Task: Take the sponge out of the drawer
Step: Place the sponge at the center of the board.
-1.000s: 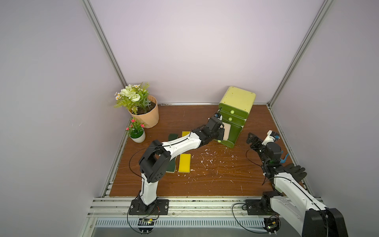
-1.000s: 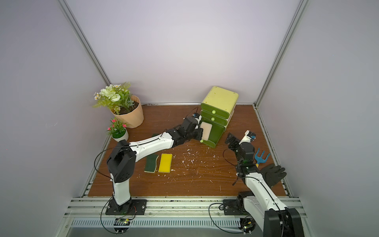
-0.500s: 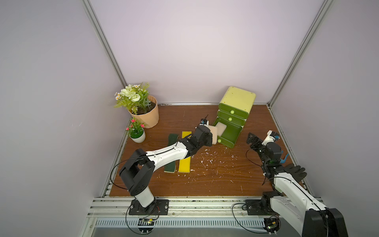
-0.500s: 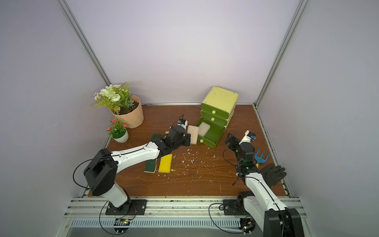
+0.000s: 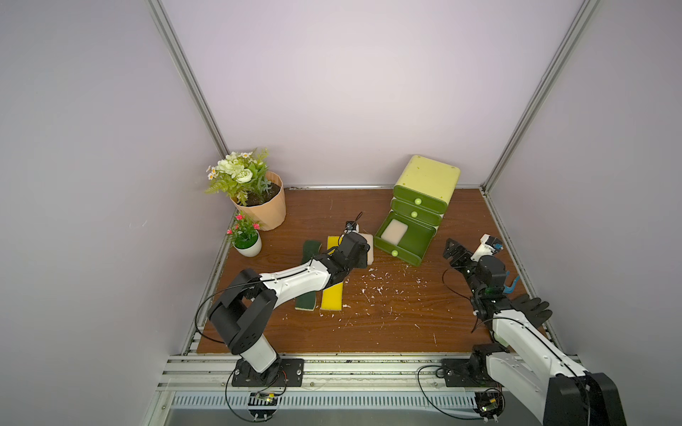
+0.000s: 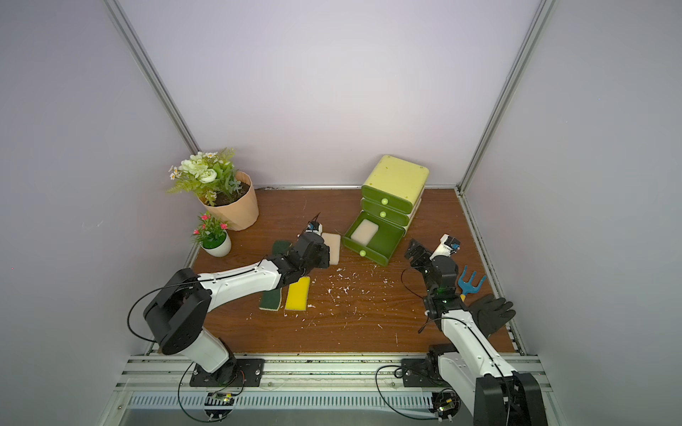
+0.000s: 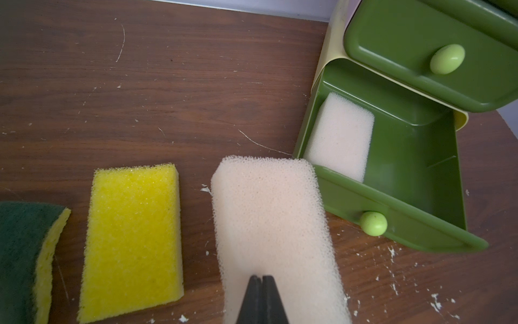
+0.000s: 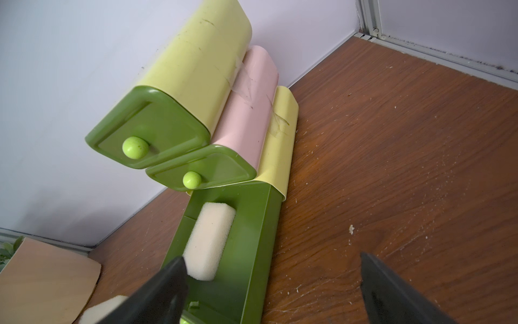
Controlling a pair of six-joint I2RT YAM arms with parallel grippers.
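So in both top views the left gripper (image 5: 360, 248) is out over the wooden table (image 5: 387, 332), just beside the open bottom drawer (image 5: 420, 239) of the little green cabinet (image 5: 428, 177). It has a pale sponge (image 5: 369, 254) at its tips, and that sponge is outside the drawer. A second pale sponge (image 5: 394, 231) lies flat inside the drawer, against one side wall. The right gripper (image 6: 417, 252) hangs near the drawer's other side, touching nothing, with a blue rake (image 6: 470, 282) and a black glove (image 6: 492, 313) behind it. A yellow sponge (image 6: 297, 293) and a green scouring pad (image 6: 271, 298) lie side by side under the left arm. Left wrist view: the fingers (image 7: 252, 300) are squeezed right together, pinching the foam of the pale sponge (image 7: 269, 218). The yellow one (image 7: 134, 235) is just beside it, and the drawer's knob (image 7: 373, 223) is close on the far side. Right wrist view: the fingers (image 8: 165, 283) are spread wide with nothing between them, aimed at the drawer (image 8: 252, 238) where the second pale sponge (image 8: 210, 241) sits.
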